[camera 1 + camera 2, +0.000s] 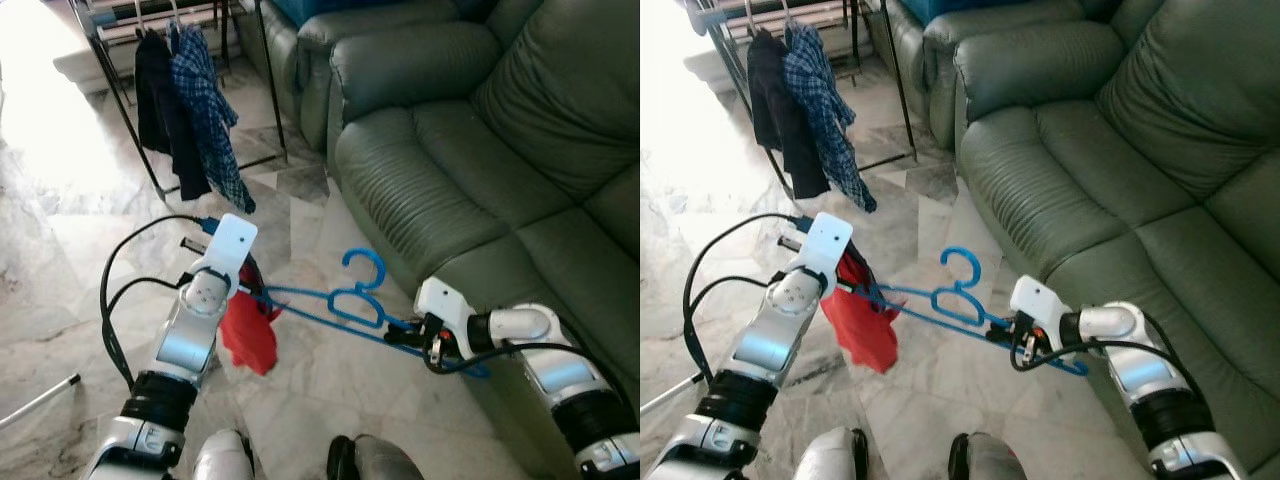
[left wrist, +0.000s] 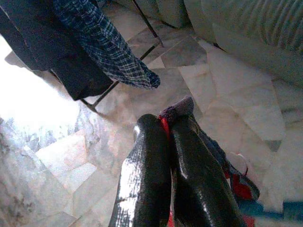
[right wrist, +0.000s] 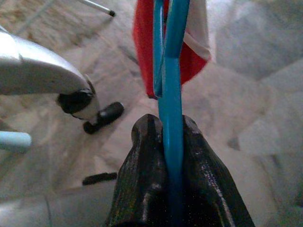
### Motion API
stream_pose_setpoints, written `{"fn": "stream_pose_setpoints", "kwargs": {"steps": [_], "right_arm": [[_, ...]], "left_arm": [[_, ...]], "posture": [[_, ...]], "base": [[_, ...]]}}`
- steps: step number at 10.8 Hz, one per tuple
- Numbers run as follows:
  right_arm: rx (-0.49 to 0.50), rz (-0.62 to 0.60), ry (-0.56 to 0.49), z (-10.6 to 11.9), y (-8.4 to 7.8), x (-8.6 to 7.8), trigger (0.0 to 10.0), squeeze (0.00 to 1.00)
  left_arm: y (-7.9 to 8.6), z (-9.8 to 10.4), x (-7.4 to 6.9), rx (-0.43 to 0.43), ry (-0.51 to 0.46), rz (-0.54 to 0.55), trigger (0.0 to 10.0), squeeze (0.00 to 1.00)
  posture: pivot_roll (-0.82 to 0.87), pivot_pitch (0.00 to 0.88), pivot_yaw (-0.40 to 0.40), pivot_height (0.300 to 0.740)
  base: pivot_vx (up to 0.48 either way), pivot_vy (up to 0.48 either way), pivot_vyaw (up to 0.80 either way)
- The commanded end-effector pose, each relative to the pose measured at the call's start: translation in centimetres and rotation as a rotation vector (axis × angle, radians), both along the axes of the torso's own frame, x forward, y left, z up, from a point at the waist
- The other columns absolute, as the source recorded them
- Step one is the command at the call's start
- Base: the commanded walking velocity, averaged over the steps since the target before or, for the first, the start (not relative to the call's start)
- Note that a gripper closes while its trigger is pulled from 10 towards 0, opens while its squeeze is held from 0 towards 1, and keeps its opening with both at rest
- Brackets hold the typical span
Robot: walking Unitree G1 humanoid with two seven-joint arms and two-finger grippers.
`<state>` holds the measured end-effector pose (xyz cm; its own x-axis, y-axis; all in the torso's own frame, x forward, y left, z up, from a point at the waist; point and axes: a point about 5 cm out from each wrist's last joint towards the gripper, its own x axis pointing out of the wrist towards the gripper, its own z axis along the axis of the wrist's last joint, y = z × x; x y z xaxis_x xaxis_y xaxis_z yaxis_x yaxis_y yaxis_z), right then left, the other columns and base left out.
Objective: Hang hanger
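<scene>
From the head we see our right gripper (image 1: 418, 333) clamped on the blue plastic hanger (image 1: 350, 298), its long axis running leftward to our left gripper (image 1: 247, 287), which pinches the red cloth garment (image 1: 250, 330). The black metal clothes rack (image 1: 120, 85) stands ahead-left, nearer our left arm. Left wrist: fingers (image 2: 189, 161) closed on cloth. Right wrist: fingers (image 3: 142, 189) clenching the hanger bar.

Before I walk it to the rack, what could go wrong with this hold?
1. The right gripper pinches only one end of the blue hanger, so the hanger may twist or slip.
2. The left gripper holds just an edge of the red cloth, which sags and could slide off.
3. The rack already carries a dark garment and a plaid shirt; the hook could snag them.
</scene>
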<state>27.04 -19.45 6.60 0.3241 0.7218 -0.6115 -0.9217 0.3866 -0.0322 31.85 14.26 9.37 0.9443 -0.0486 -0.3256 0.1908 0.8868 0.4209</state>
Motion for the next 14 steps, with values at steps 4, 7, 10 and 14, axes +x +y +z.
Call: {"fn": "stream_pose_setpoints", "kwargs": {"steps": [4, 7, 10, 14], "right_arm": [[-0.059, -0.085, -0.021, -0.7, -1.5, 0.6, 10.0, 0.00], [-0.076, -0.107, -0.035, -1.1, -1.8, 0.9, 10.0, 0.00], [-0.107, -0.173, -0.068, -1.1, -2.3, 1.8, 10.0, 0.00], [-0.061, -0.182, -0.106, -0.7, -1.9, 2.4, 10.0, 0.00]], "left_arm": [[-0.9, 2.0, -0.1, -0.014, -0.049, -0.053, 10.0, 0.00], [-0.9, 2.6, -0.2, -0.024, -0.047, -0.065, 10.0, 0.00], [-1.4, 3.0, -0.2, -0.029, -0.061, -0.081, 10.0, 0.00], [-1.8, 3.0, -0.2, -0.012, -0.048, -0.067, 10.0, 0.00]], "posture": [[-0.03, 0.133, -0.063, 0.740], [-0.03, 0.128, -0.067, 0.740], [-0.02, 0.121, -0.069, 0.740], [-0.02, 0.124, -0.063, 0.740]], "base": [[0.000, 0.000, 0.00], [0.000, 0.000, 0.00], [0.000, 0.000, 0.00], [0.000, 0.000, 0.00]]}}
